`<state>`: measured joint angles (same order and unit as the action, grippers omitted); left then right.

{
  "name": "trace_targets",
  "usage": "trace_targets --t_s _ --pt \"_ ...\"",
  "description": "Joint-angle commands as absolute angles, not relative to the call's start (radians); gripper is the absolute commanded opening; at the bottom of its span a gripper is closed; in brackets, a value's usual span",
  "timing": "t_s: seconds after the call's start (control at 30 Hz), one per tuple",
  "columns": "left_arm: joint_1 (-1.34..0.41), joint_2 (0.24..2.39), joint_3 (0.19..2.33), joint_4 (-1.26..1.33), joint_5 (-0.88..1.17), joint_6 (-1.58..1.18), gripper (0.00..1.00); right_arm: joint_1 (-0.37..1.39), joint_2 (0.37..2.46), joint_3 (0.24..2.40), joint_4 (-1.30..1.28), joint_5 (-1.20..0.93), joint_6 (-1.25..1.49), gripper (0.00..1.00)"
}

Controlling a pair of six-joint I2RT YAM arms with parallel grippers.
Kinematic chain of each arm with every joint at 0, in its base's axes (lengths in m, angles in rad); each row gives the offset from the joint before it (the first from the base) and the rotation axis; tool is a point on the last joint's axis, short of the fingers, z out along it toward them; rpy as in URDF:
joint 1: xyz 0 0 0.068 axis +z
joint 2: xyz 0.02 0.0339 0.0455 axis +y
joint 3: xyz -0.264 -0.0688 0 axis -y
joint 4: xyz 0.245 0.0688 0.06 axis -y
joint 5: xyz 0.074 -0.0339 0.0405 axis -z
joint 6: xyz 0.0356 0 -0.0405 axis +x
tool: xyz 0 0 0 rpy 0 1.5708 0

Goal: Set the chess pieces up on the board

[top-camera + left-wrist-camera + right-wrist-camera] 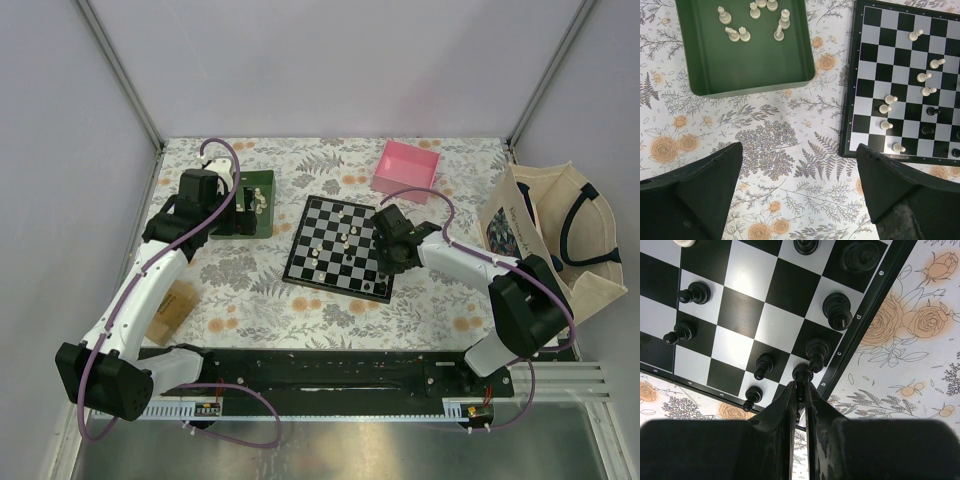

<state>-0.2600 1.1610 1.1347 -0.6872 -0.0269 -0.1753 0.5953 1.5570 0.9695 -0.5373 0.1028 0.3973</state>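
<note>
The left gripper (799, 150) fills the bottom of its own wrist view. Its dark fingers (715, 175) are spread wide with nothing between them, and it hovers over the flowered tablecloth (765, 120) between the green tray (740, 70) and the board (870, 60). The tray holds a handful of white pieces (744, 34), all standing upright. More white pieces (922, 77) stand on the board's left half, in a loose line rather than a neat one. On the board's right edge the right gripper (800, 387) has its jaws pressed together on a black piece (802, 372), which it pinches low at the edge row, close to the letter b. A taller black piece (816, 352) stands just beside it, and black pawns (762, 365) stand on the next row in. The step in hand looks like seating this back-row piece. To do it well, the piece should be lowered upright into the middle of its own square, not onto the border line. The jaws should part only a little once its base is flat. The fingers should then lift straight up rather than sweep sideways, because the neighbour is close enough to be knocked over. I cannot tell whether the base already touches the board. The left arm would do best to keep off the board for now and then take an upright white piece from the tray by its head.
</note>
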Motion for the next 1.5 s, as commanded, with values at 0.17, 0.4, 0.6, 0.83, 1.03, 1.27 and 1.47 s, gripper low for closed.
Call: trace_targets --t_s 0.17,0.4,0.6,0.83,1.03,1.27,1.47 --pt "-0.262 1.166 1.157 -0.664 -0.005 -0.166 0.99 0.591 1.568 0.962 -0.554 0.107 0.390 0.15" --pt "-0.262 1.169 1.158 -0.666 -0.005 -0.164 0.99 0.591 1.562 0.985 -0.583 0.117 0.382 0.18" --pt "-0.262 1.169 1.158 -0.667 -0.005 -0.164 0.99 0.589 1.560 1.003 -0.601 0.109 0.376 0.10" --pt "-0.262 1.166 1.158 -0.667 -0.005 -0.164 0.99 0.591 1.569 1.003 -0.595 0.112 0.376 0.13" --pt "-0.262 1.167 1.157 -0.666 -0.006 -0.163 0.99 0.591 1.574 1.000 -0.580 0.109 0.382 0.15" --pt "-0.262 1.166 1.155 -0.666 -0.005 -0.164 0.99 0.591 1.571 0.992 -0.561 0.103 0.391 0.19" --pt "-0.264 1.161 1.155 -0.666 -0.006 -0.164 0.99 0.589 1.571 0.988 -0.545 0.106 0.396 0.20"
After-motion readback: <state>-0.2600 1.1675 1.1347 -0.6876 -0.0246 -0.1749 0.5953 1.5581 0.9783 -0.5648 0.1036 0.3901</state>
